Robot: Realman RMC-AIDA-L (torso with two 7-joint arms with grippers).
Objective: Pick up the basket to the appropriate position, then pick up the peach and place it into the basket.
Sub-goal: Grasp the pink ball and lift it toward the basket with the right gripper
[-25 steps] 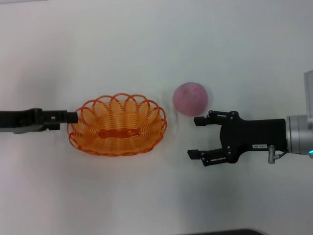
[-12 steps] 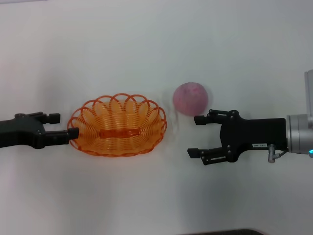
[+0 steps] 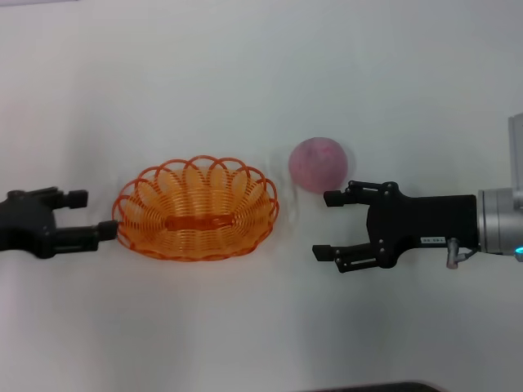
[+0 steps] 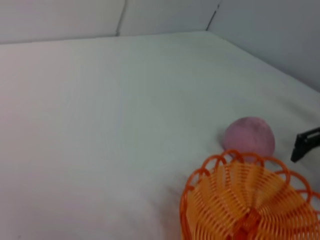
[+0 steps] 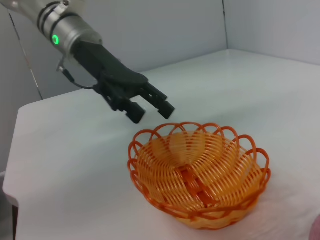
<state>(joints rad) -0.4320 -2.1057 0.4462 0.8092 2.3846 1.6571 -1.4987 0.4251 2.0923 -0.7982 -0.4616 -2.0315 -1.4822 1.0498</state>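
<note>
Basket (image 3: 196,210) sits on the white table (image 3: 245,82), with the peach (image 3: 318,164) just beside its right end. Left gripper (image 3: 91,214) and right gripper (image 3: 325,225) flank them, both spread wide and empty.

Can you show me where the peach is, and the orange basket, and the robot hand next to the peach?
peach (image 3: 318,163), head view, middle of the fruit.
basket (image 3: 196,222), head view, strip along its bottom.
right gripper (image 3: 327,225), head view, midway between its open fingertips.

Left gripper (image 3: 91,214) and right gripper (image 3: 324,225) both spread-fingered, pointing inward toward each other
</note>
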